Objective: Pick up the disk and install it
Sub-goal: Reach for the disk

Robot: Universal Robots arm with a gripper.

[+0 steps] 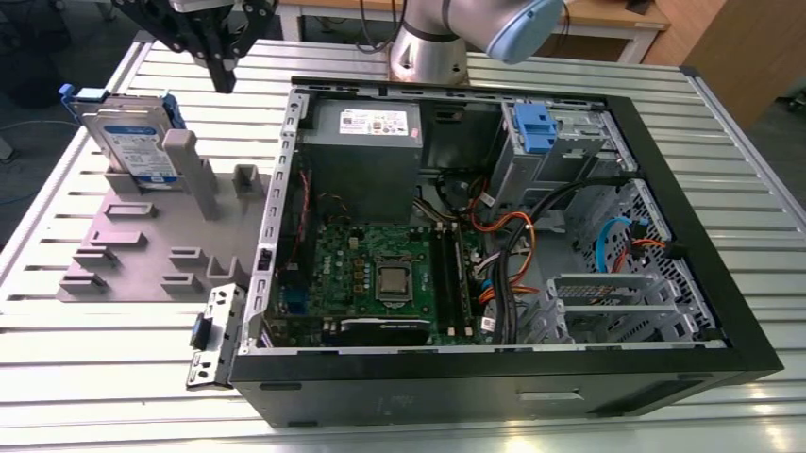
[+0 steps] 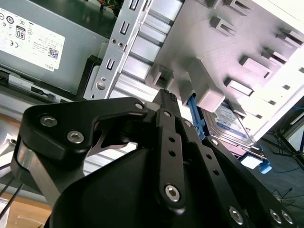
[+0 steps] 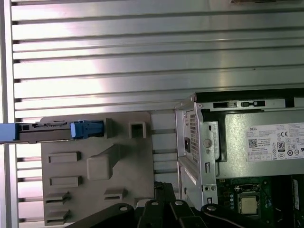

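Note:
The disk (image 1: 130, 142) is a silver drive with a white-and-blue label in a blue bracket. It stands on edge in a slot at the back of the grey holder (image 1: 139, 250), at the exterior view's left. My gripper (image 1: 226, 83) hangs above the table, just to the right of the disk's top and higher than it. Its black fingers are shut with nothing between them. In the second wrist view the fingertips (image 2: 167, 95) point toward the holder (image 2: 213, 42), and the disk (image 2: 230, 126) lies past them. In the first wrist view the disk (image 3: 52, 132) shows edge-on.
An open black computer case (image 1: 705, 236) fills the middle and right of the slatted metal table (image 1: 113, 359). Inside are a grey power-supply box (image 1: 365, 127), the motherboard (image 1: 377, 274), cables and a drive cage with a blue bracket (image 1: 535, 127). The arm's base (image 1: 435, 47) stands behind the case.

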